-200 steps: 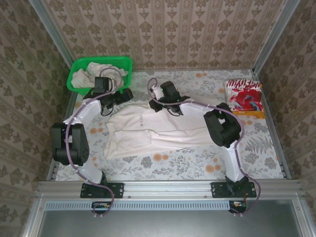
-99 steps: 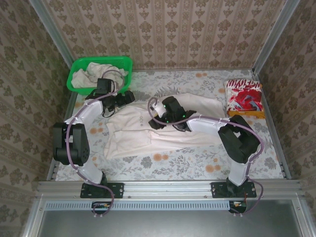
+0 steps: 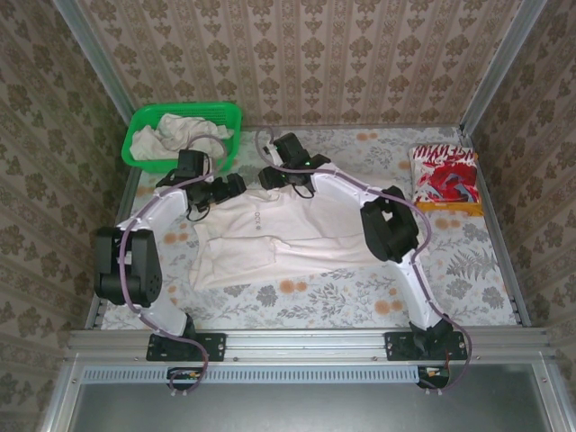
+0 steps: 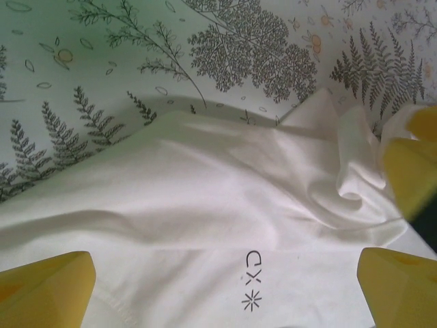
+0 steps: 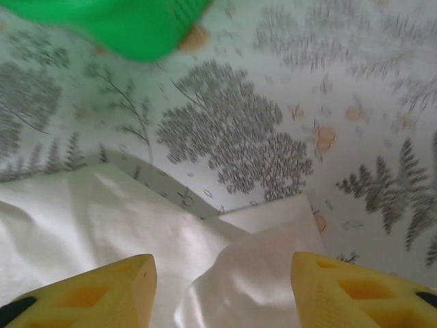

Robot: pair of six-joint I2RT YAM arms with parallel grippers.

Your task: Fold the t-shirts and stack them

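Observation:
An off-white t-shirt [image 3: 279,236] with a small dark chest print [image 4: 252,279] lies spread on the floral table. My left gripper [image 3: 234,186] hovers open over its far left part, yellow fingertips [image 4: 45,287] wide apart above the print. My right gripper [image 3: 268,175] is open at the shirt's far edge, and a raised fold of the cloth [image 5: 263,273] sits between its fingers [image 5: 92,292]. Another off-white shirt [image 3: 168,137] lies crumpled in the green basket. A folded red-and-white shirt [image 3: 443,175] rests at the far right.
The green mesh basket [image 3: 227,114] stands at the far left corner, close behind both grippers; its rim [image 5: 130,27] shows in the right wrist view. Metal frame rails border the table. Bare tablecloth [image 3: 360,297] lies near the front.
My right gripper came toward the near side across the shirt, then went back to its far edge, a little further left. The left gripper has barely shifted.

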